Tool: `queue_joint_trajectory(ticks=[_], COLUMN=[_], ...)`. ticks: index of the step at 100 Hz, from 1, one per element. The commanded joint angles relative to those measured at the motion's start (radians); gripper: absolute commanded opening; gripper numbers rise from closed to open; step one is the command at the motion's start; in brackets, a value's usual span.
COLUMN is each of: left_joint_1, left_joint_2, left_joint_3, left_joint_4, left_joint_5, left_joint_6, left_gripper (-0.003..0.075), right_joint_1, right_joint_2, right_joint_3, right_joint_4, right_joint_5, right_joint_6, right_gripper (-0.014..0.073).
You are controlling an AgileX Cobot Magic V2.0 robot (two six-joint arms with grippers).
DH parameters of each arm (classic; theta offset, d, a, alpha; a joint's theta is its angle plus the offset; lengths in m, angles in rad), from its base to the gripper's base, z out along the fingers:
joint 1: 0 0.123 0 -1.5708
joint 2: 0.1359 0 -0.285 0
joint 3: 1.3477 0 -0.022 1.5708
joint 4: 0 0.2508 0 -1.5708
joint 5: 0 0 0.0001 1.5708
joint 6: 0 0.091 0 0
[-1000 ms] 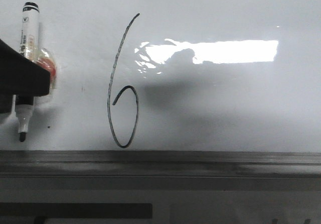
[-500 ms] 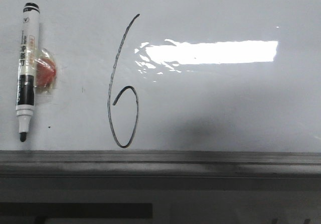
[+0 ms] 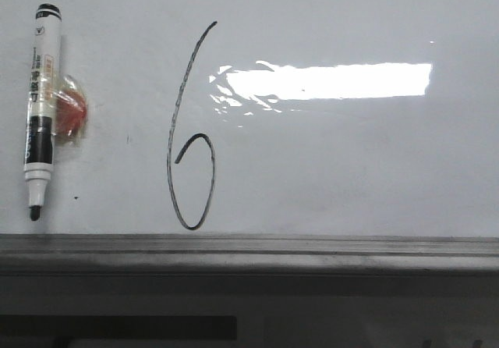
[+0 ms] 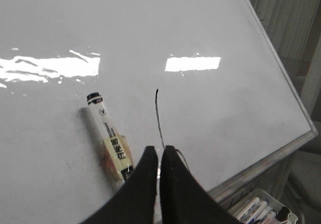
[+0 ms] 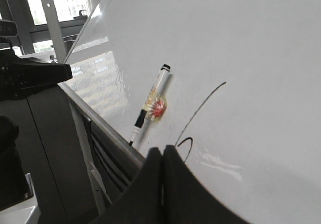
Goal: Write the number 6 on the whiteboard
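Just changed: a second ago a dark arm covered the marker (image 3: 40, 110) at the left of the front view and another dark shape hung at the top edge; half a second ago both were gone, and now the front view shows no arm at all.
Meaning for the task: I judge the writing finished; the number 6 (image 3: 189, 133) stands complete and the marker lies uncapped against the board, released.
My left gripper (image 4: 159, 156): fingers slightly apart, holding nothing, backed off from the board.
My right gripper (image 5: 163, 156): fingers pressed together and empty, well clear of the surface.
Where the 6 is: ahead of my left fingertips, its stem running away from them; the marker lies just beside that line.
From my right gripper: the 6's loop sits just beyond the fingertips, the marker further off toward the rail (image 5: 100, 126).
Whiteboard (image 3: 351, 168): flat, glossy, pale grey-white, with a bright rectangular glare and a grey metal edge.
The 6's stroke: thin black line, long slightly curved stem, small narrow loop at the base, faint in the upper stem.
Marker: slim white cylinder, black cap end, dark tip bare, a red-orange blob taped at mid-body.
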Motion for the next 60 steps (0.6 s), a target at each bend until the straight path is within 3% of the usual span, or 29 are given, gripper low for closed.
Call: queue_joint_trajectory(ticks=[1,60], left_joint_1=[0.004,0.004], left_joint_2=[0.007,0.007], left_joint_3=[-0.006,0.037], left_joint_4=[0.007,0.007], left_joint_5=[-0.063,-0.063], left_joint_6=[0.003,0.003], left_gripper=[-0.0019,-0.0019], right_joint_1=[-0.008,-0.008], right_joint_2=[-0.025,-0.028], right_joint_3=[0.012,0.054], right_joint_4=[-0.014,-0.014], right_joint_5=[-0.097,-0.077], right_joint_6=[-0.014,-0.014], right_gripper=[-0.0064,-0.0064])
